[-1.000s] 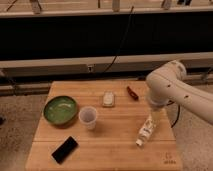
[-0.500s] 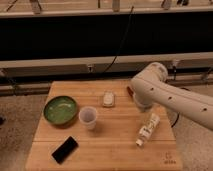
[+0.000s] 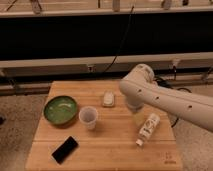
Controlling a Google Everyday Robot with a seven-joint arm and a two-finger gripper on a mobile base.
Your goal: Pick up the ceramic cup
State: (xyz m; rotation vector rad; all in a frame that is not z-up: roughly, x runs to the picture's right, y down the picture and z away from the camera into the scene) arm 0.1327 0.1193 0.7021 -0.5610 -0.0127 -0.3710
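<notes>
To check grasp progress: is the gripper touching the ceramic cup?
Apart. Camera view shows a gap between the ceramic cup and the gripper, hanging to its right.

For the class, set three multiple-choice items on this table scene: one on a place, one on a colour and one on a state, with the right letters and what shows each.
1. Where is the ceramic cup?
A. inside the green bowl
B. on the table, close beside the green bowl
C. lifted in the air

2. What colour is the bowl?
A. red
B. blue
C. green

3. How is the white bottle placed?
A. lying on its side
B. standing upright
C. standing in the bowl

Answers:
1 B: it stands upright on the wood next to the bowl's rim. The gripper hangs under the arm near the bottle, apart from it.
2 C: its inside and rim are green.
3 A: its length lies flat on the table.
</notes>
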